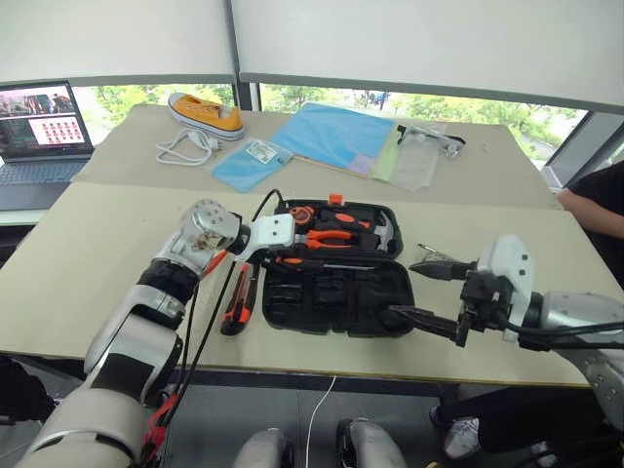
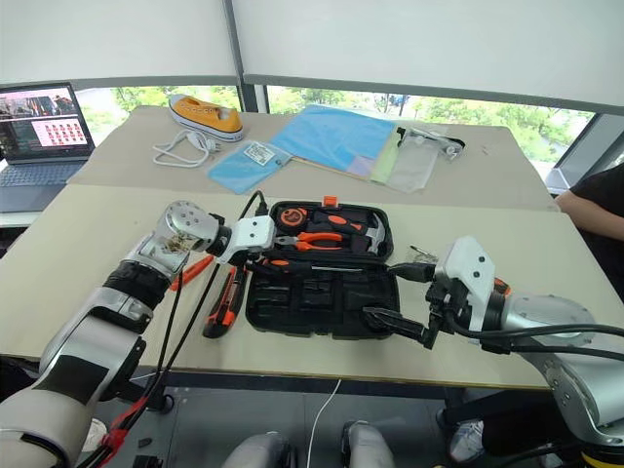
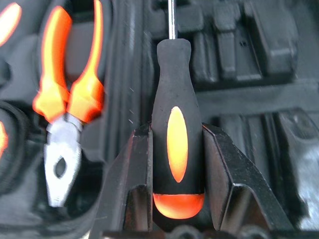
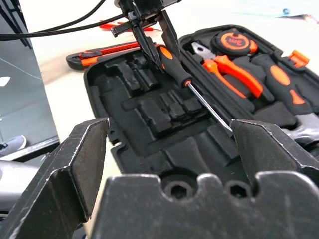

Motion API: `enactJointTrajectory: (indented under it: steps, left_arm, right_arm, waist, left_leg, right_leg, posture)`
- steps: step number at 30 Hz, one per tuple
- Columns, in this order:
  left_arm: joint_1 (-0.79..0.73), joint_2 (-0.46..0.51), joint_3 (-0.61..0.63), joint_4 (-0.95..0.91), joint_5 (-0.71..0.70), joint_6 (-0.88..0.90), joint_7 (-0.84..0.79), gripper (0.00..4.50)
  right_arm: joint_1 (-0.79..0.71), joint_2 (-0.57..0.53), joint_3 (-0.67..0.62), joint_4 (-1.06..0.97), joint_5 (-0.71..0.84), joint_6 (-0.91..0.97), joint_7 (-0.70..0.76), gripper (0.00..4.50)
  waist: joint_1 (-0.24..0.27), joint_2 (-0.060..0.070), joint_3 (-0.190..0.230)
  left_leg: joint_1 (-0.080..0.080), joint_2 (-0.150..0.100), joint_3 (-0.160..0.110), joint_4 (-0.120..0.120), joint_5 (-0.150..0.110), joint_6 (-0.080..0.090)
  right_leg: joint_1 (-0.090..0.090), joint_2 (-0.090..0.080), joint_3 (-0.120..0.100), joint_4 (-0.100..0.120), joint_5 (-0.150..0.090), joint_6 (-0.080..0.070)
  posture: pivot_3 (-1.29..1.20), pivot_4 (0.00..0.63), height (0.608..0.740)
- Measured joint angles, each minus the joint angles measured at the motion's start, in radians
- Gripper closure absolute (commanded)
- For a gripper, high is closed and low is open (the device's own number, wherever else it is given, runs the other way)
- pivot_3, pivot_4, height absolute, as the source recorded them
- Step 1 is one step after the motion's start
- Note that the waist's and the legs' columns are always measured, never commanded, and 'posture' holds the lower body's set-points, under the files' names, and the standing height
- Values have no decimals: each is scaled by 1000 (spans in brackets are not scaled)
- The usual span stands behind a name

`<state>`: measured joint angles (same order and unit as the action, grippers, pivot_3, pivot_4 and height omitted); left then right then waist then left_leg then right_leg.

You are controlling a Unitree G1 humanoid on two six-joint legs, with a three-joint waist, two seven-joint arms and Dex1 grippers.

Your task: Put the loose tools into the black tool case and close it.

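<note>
Beige tabletop (image 1: 97, 253) runs under a window, with a laptop (image 1: 39, 132) at the far left, a yellow shoe (image 1: 207, 113) and blue sheets (image 1: 331, 135) further back, and a person's dark sleeve (image 1: 600, 200) cut off at the right edge. Lying open near the front edge is the black case (image 1: 336, 268), its far half holding orange-handled pliers (image 1: 330, 237), a hammer (image 1: 383, 232) and a tape measure (image 4: 233, 41). The left gripper (image 4: 152, 42) is clamped on a black-and-orange screwdriver (image 3: 175, 134) by the handle, over the case's left side near the hinge line; the steel shaft points across the moulded recesses toward the right gripper (image 1: 426, 291). That gripper hangs just off the case's right end with its jaws spread wide and nothing between them. A utility knife (image 1: 239, 297) lies on the table just left of the case, partly crossed by the left arm's cables. Something red (image 1: 216, 260) shows behind the left wrist, too hidden to identify. Whether the screwdriver's tip touches the case cannot be told.
</note>
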<state>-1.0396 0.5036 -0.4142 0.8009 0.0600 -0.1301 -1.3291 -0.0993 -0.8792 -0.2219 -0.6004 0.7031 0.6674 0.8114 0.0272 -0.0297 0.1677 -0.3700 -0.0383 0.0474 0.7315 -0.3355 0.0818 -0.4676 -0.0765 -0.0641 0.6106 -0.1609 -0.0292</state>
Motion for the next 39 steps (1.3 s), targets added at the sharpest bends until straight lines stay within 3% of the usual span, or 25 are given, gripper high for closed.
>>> enactJointTrajectory:
  steps: [8, 10, 12, 16, 19, 22, 28, 39]
  left_arm:
    - [-18, -31, 9, 32, 19, -7, -12, 3617]
    - [-21, -41, 15, 43, 20, -5, -11, 2590]
    - [-23, -44, 23, 45, 18, 0, -21, 2063]
    - [-26, -46, 42, 14, 12, 46, -47, 533]
    - [-33, -47, 64, -18, 7, 84, -49, 848]
    - [-42, -57, 80, -33, -3, 95, -49, 2136]
    - [-44, -88, 80, -11, 4, 87, -24, 4292]
    - [-61, -141, 0, 67, 145, -46, 83, 4430]
  right_arm:
    - [-1, 3, -3, 0, 8, 0, -24, 0]
    - [-1, 3, -3, 0, 8, 0, -27, 0]
    - [0, 3, -3, -1, 9, 0, -28, 0]
    - [13, 3, -3, -12, 18, 0, -28, 0]
    - [30, 3, -3, -23, 25, 0, -28, 0]
    - [35, 3, -6, -26, 26, 0, -29, 0]
    - [35, 3, -8, -28, 26, 0, -31, 0]
    - [73, 18, -24, -22, 13, -2, -58, 0]
  waist:
    - [4, 0, 0]
    - [5, 0, 0]
    - [6, 0, 0]
    - [10, 0, 0]
    - [10, 0, 0]
    - [10, 0, 0]
    - [11, 0, 0]
    - [16, 1, -1]
  left_leg:
    - [0, -1, 0, 2, -1, 2]
    - [-1, -1, 0, 3, -1, 2]
    - [-1, -1, 0, 3, -1, 3]
    - [-1, 0, 0, 5, -1, 3]
    - [-1, 0, 0, 7, -2, 4]
    - [-1, 0, 0, 9, -3, 5]
    - [-1, -1, 0, 9, -3, 5]
    - [3, -1, -1, 12, -4, 7]
  right_leg:
    - [1, 0, 0, 0, 1, 2]
    - [1, 0, 0, -1, 1, 2]
    - [1, 0, 0, 0, 1, 2]
    - [1, 0, 0, 0, 1, 2]
    - [2, 0, 0, 0, 2, 4]
    - [3, 0, 0, 0, 3, 5]
    - [3, 0, 0, 0, 3, 5]
    - [9, -2, 1, -1, 4, 7]
  posture:
    - [0, 150, 718]
    - [0, 150, 718]
    - [0, 150, 718]
    - [0, 150, 718]
    - [0, 150, 718]
    - [0, 150, 718]
    - [0, 150, 718]
    - [0, 150, 718]
